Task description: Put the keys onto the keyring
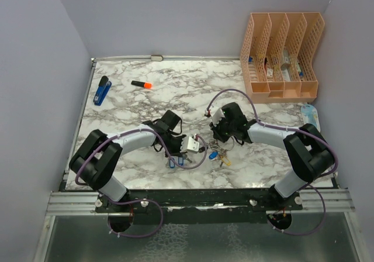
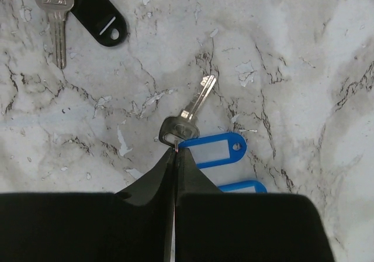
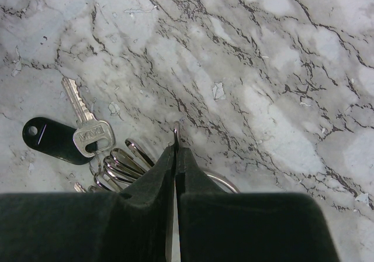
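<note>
Nearest, the left claw (image 2: 175, 152) is clenched on the head of one of the keys (image 2: 196, 104), blade flat on the marble desk (image 2: 304, 69), its blue tags (image 2: 213, 150) just beside the tip. Slightly farther right, the right claw (image 3: 175, 150) is clenched on the keyring (image 3: 221, 180) wire, its key cluster (image 3: 120, 162) and black tag (image 3: 47, 139) resting on the desk. Well beyond lie a blue stapler (image 1: 102, 90) and orange highlighter (image 1: 141, 85), a peach file organiser (image 1: 281, 51) in the far right corner
</note>
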### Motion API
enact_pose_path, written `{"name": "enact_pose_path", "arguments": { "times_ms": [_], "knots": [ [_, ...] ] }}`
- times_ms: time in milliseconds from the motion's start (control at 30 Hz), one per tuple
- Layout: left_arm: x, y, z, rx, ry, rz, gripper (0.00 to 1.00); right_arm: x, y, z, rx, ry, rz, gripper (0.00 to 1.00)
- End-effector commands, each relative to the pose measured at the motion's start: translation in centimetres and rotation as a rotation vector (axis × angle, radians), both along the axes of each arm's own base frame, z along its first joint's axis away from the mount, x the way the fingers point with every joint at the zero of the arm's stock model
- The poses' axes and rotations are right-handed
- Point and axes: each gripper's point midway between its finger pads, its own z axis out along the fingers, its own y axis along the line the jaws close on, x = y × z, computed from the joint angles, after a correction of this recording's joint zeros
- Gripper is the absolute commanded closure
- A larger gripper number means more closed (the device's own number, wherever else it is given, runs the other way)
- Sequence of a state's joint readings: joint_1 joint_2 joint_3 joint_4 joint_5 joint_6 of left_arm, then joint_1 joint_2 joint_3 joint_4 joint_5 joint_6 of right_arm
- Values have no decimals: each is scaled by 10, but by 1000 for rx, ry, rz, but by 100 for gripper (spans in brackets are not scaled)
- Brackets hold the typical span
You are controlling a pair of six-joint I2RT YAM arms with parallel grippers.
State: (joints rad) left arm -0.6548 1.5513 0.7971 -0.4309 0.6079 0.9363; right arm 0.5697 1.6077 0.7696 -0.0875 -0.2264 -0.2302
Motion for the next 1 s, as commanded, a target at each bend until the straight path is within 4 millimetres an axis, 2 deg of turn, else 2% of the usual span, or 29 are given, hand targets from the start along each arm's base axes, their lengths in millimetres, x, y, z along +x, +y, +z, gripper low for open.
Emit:
{"name": "enact_pose_path", "arguments": {
  "times_ms": [0, 267, 400, 600, 633, 700, 800, 867, 967],
  "knots": [
    [10, -6, 2, 7, -13, 35, 100, -3, -8, -3, -45, 11, -27, 99],
    [8, -51, 21, -139, 80, 110, 100, 2, -18, -6, -88, 6, -79, 99],
    [10, -66, 17, -189, 109, 143, 100, 6, -24, -9, -117, 1, -116, 99],
    [6, -75, 8, -229, 148, 140, 100, 9, -26, -9, -123, -4, -142, 99],
    [6, -76, 7, -233, 153, 137, 97, 9, -26, -10, -125, 0, -143, 99],
    [6, -77, 7, -240, 159, 139, 83, 10, -25, -10, -123, 4, -145, 99],
    [3, -75, -2, -222, 184, 141, 72, 10, -24, -11, -122, 10, -145, 99],
    [0, -74, -1, -228, 182, 139, 69, 10, -24, -10, -119, 12, -145, 99],
    [1, -74, 13, -270, 140, 135, 67, 11, -23, -10, -119, 10, -144, 99]
  ]
}}
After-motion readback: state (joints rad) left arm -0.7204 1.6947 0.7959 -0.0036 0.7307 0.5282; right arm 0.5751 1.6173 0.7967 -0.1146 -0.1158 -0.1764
